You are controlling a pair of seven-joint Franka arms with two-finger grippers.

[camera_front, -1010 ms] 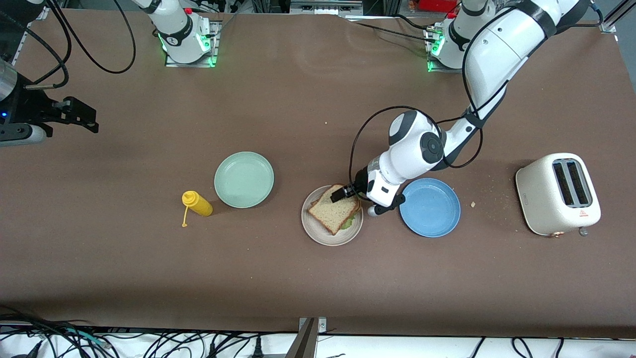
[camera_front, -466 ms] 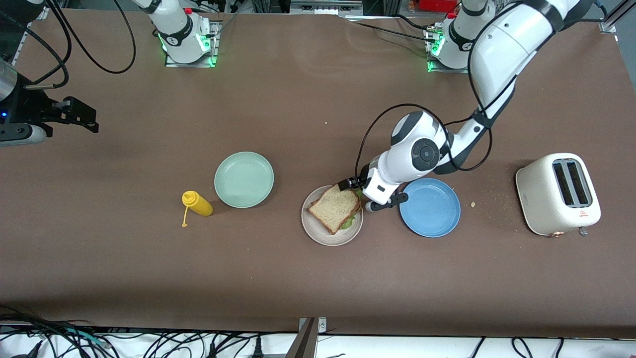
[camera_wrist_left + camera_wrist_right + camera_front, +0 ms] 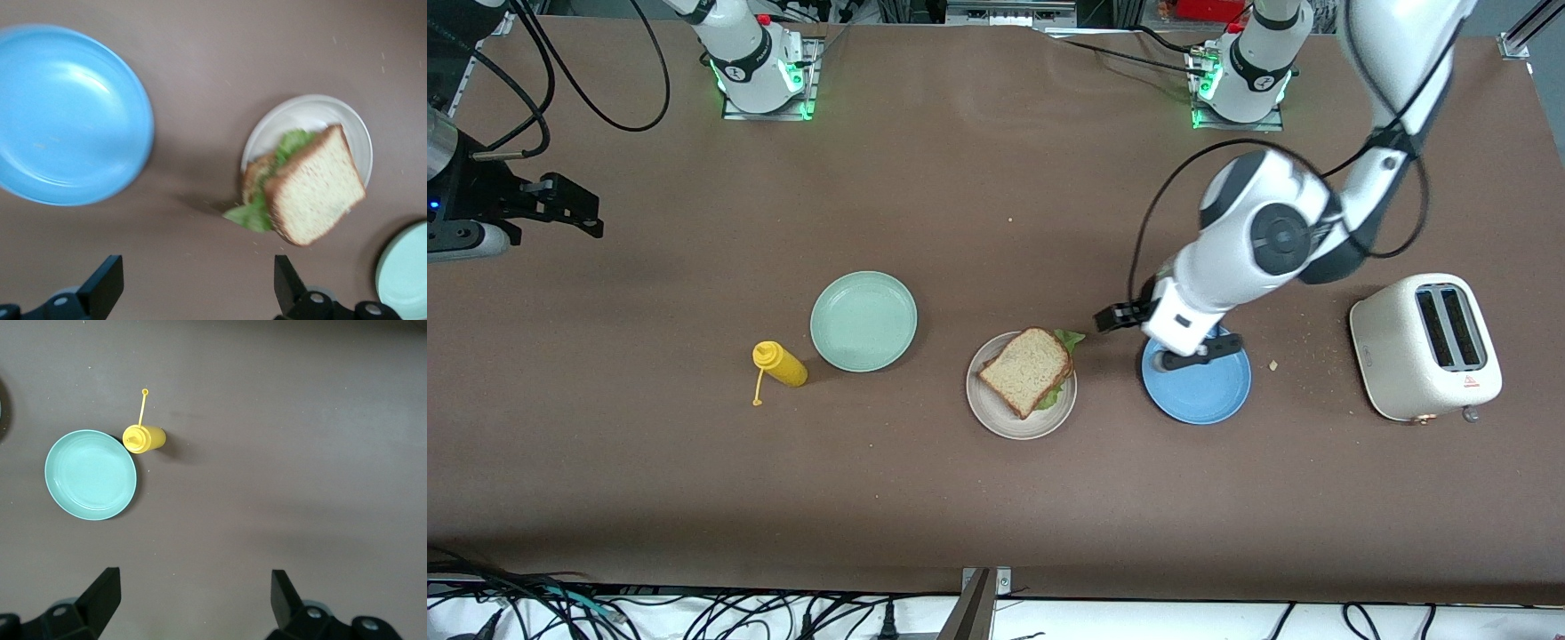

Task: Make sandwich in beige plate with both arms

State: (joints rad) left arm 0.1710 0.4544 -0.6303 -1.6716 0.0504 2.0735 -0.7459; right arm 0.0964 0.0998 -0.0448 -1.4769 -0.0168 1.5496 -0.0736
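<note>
The sandwich (image 3: 1027,369) lies on the beige plate (image 3: 996,422): a tan bread slice on top, green lettuce (image 3: 1069,339) sticking out at one corner. In the left wrist view the sandwich (image 3: 313,193) sits askew on the beige plate (image 3: 353,130). My left gripper (image 3: 1116,318) hangs open and empty over bare table between the beige plate and the blue plate, apart from the sandwich; its open fingers frame only brown table in the left wrist view (image 3: 198,290). My right gripper (image 3: 583,212) waits, open and empty (image 3: 197,600), over the right arm's end of the table.
A blue plate (image 3: 1209,391) lies beside the beige one toward the left arm's end, partly under the left wrist. A cream toaster (image 3: 1425,347) stands past it. A mint-green plate (image 3: 863,321) and a yellow squeeze bottle (image 3: 781,364) lie toward the right arm's end.
My left gripper has drawn back from over the sandwich's top slice toward the blue plate and risen. The sandwich stays on the beige plate. The right arm has not moved.
</note>
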